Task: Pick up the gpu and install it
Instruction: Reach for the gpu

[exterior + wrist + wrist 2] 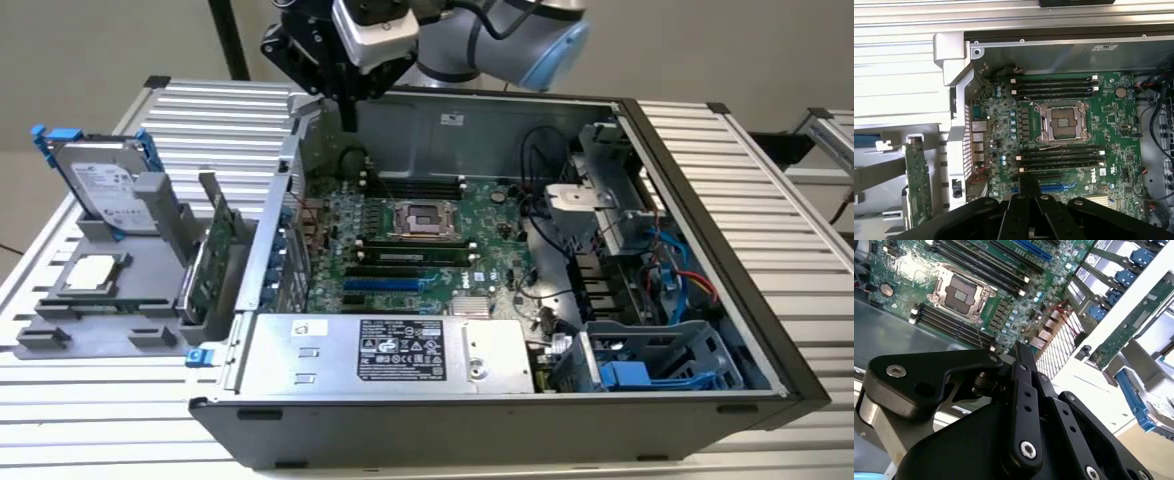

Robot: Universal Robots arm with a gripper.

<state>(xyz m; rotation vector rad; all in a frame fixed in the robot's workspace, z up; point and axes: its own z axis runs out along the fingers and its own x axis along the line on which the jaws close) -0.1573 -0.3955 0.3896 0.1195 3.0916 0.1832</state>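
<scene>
Black links of the hand (pixel 1023 351) sat closest, closed up with nothing held, above the open case (pixel 467 435), while the gpu (pixel 218 238) stood on edge in the grey holder (pixel 147 245) beside it. Descending closed like that, it could topple the card instead of straddling it

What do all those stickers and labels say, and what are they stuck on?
No text can be quoted.
Power supply label: print too small to read.
Hard drive label: too blurred to read.
Case wall sticker: too small to read.
</scene>
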